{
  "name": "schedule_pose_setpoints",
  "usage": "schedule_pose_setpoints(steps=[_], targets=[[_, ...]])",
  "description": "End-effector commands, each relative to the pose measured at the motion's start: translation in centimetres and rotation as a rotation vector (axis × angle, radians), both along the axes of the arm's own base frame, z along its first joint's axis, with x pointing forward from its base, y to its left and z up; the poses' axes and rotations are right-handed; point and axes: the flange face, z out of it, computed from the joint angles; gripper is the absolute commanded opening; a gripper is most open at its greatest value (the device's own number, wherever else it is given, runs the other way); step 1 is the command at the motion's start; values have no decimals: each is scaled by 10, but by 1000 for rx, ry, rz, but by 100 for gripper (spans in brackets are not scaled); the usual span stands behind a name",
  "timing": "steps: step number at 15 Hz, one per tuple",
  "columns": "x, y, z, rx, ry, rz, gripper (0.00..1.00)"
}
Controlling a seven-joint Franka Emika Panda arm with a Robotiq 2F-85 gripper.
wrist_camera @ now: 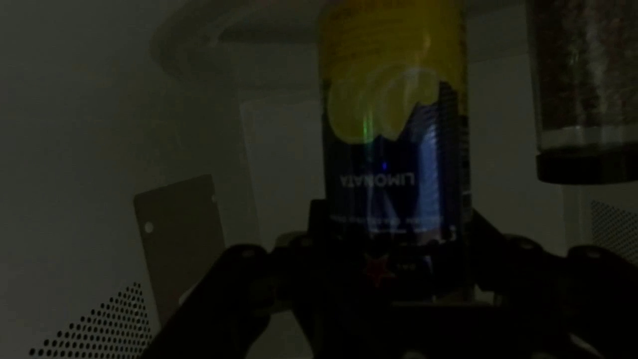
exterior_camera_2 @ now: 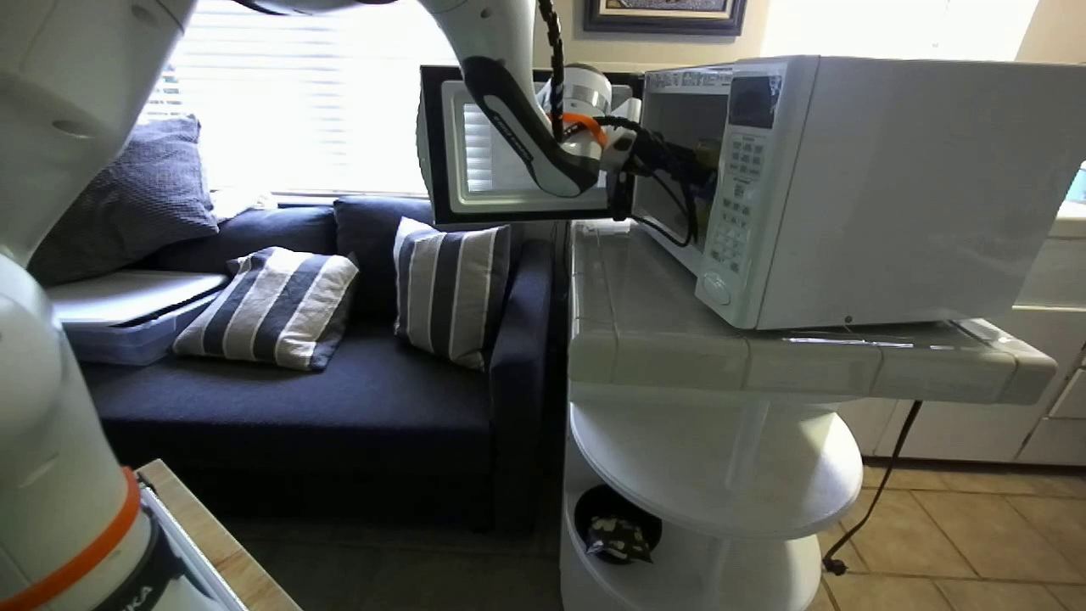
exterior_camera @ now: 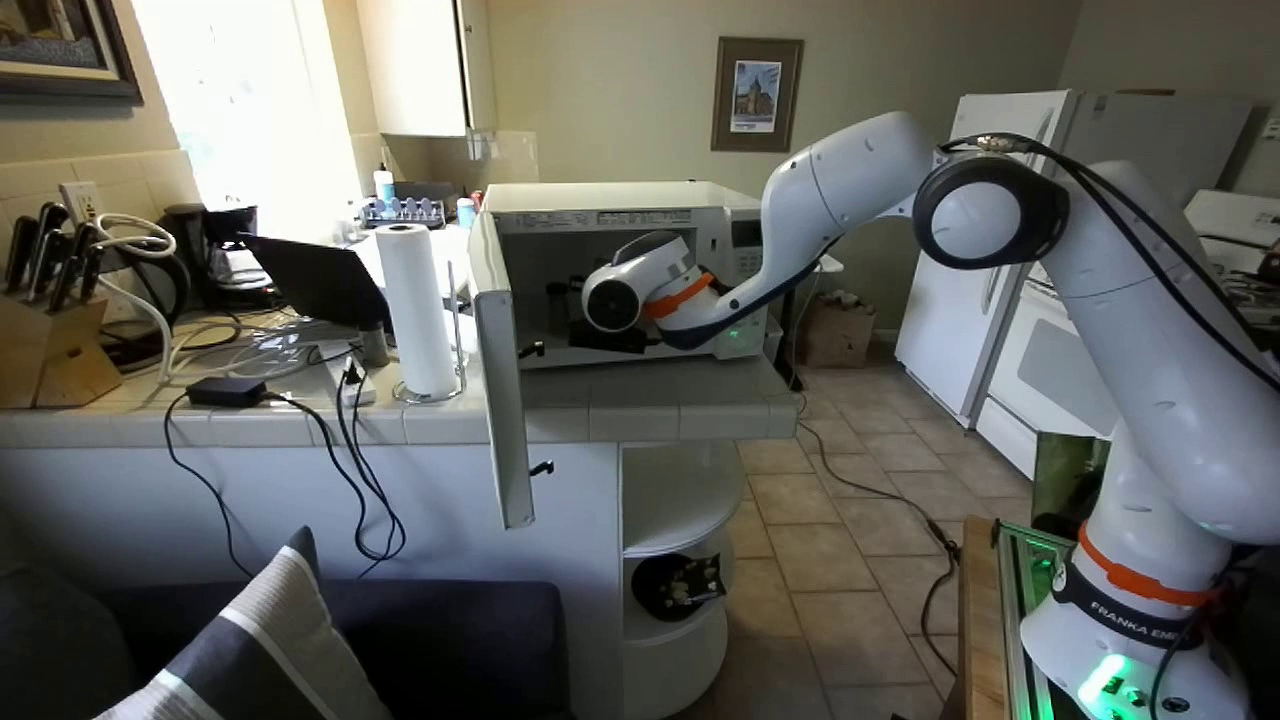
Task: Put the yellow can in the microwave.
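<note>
Plainly, the white jointed robot arm with orange bands (exterior_camera: 968, 220) is stretched across to the white boxy microwave oven (exterior_camera_2: 899, 195), being bent at an elbow well apart from the microwave; its forearm is sloped downward, and its wrist is set at the microwave's mouth. The white-edged door (exterior_camera: 500, 400) is swung open on the microwave's side away from the pale control panel (exterior_camera_2: 738, 195). Inside the microwave, the black two-fingered gripper (wrist_camera: 397, 224) is aimed inward, its jaws clamped on a slim yellow and dark-blue metal can (wrist_camera: 396, 124), with the dark-blue half flanked on both sides by the fingers. The can is thus held within the microwave, where a clear jar with a black cap (wrist_camera: 583, 75) is also seen, apart from the can. In the wrist view the can's long axis is shown nearly vertical, with hardly any tilt; the lettering LIMONATA is inverted there, the yellow half being turned to the top of the view and the dark-blue half toward the gripper. Whether the can is rested on the microwave's floor cannot be told, its yellow end being cut off.
</note>
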Motion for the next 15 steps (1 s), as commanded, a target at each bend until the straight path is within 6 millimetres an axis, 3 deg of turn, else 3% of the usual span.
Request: schedule_pose_setpoints(steps=[1, 6, 7, 8, 10, 15], targets=[[9, 2, 3, -4, -8, -7, 38], [11, 0, 1, 1, 1, -4, 38], [11, 0, 1, 2, 3, -5, 72], [11, -1, 2, 2, 4, -5, 88], [11, -1, 5, 1, 2, -5, 100], [7, 5, 14, 24, 53, 8, 100]])
